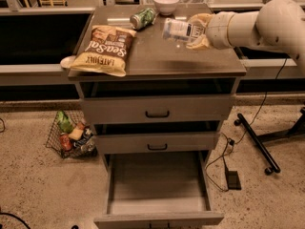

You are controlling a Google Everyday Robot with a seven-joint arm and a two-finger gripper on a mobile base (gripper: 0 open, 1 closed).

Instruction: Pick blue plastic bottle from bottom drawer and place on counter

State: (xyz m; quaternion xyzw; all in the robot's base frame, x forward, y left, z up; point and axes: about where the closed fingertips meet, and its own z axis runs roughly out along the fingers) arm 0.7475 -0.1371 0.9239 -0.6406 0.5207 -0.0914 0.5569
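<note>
Tool (192, 31): held over the right back part of the surface, at the end of the white arm (257, 24) that reaches in from the right. Its two cream fingers (199, 19) are closed onto the bottle, one above it and one below.
Bottle (174, 30): gripped in the tool and laid nearly on its side, with its free end pointed left. It is seen near the right back corner of the surface; whether it touches the surface cannot be told.
Surface (162, 61): glossy grey-brown top of the drawer cabinet.
Chip bag (107, 49): laid flat at the front left corner, overhanging the left edge.
Can (143, 18): green, laid on its side near the middle of the back edge.
Bowl (166, 3): stood at the back edge, just right of the can.
Bottom drawer (157, 185): pulled far out, its flat grey floor shown.
Upper drawers (157, 109): two, with black handles, pushed in much further than the bottom drawer.
Basket (71, 132): wire, set on the floor left of the cabinet, filled with packets.
</note>
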